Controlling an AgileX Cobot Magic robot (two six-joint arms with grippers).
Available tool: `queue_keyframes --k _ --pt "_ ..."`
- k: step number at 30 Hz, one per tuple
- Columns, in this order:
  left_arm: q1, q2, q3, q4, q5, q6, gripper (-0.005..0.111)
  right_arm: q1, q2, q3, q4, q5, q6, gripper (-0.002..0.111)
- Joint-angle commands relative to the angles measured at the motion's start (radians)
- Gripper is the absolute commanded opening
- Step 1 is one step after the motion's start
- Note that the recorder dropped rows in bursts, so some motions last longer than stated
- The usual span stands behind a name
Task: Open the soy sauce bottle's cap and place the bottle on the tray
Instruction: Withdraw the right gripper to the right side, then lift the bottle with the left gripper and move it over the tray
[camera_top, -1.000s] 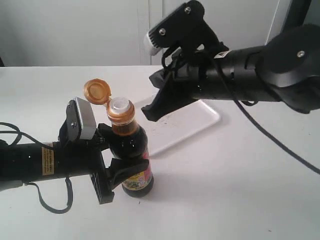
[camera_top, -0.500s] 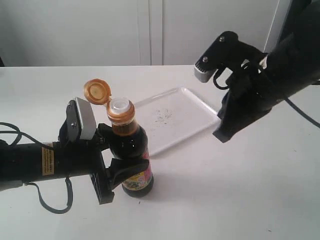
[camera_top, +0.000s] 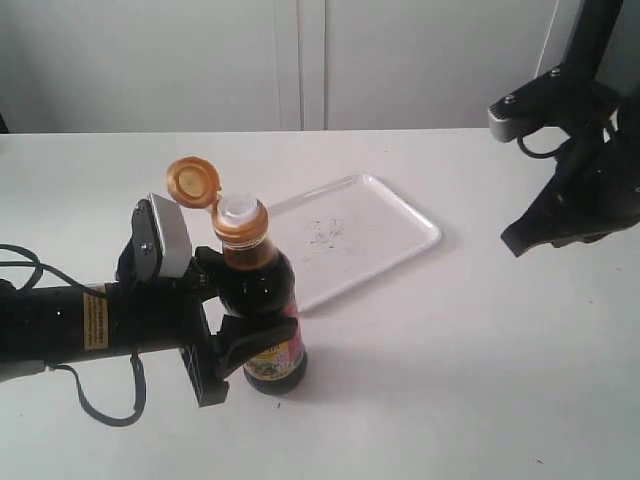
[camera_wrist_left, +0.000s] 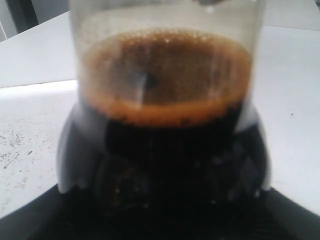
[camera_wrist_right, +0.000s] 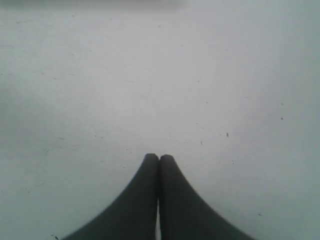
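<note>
The soy sauce bottle (camera_top: 262, 300) stands upright on the white table, just in front of the tray (camera_top: 400, 225). Its copper-orange cap (camera_top: 192, 182) is flipped open to the left, and the white spout (camera_top: 238, 210) is bare. My left gripper (camera_top: 232, 318) is shut on the bottle's body from the left. In the left wrist view the bottle (camera_wrist_left: 165, 125) fills the frame, dark liquid with a brown foam line. My right gripper (camera_top: 515, 242) hangs shut over the table at the far right, well clear of the bottle; its fingertips (camera_wrist_right: 151, 161) touch over bare table.
The tray has small dark specks (camera_top: 325, 230) near its middle and nothing else on it. A white wall with cabinet seams runs behind the table (camera_top: 450, 380). A black cable (camera_top: 100, 410) loops under the left arm.
My right arm has swung away from above the tray to the far right and lower, uncovering the tray. The bottle, open cap and left gripper have stayed put.
</note>
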Motion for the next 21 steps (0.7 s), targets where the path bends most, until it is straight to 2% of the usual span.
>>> queue_keyframes --k 1,5,21 --pt "-0.004 -0.001 0.005 -0.008 0.03 -0.034 0.0 -0.05 -0.007 -0.008 0.071 -0.01 0.031 0.0" --pt "-0.004 -0.007 0.005 -0.022 0.03 -0.066 0.0 -0.053 -0.007 -0.006 0.141 -0.054 0.028 0.0" --pt "-0.004 -0.061 0.003 -0.05 0.004 -0.109 0.0 -0.053 -0.007 -0.004 0.167 -0.076 0.028 0.0"
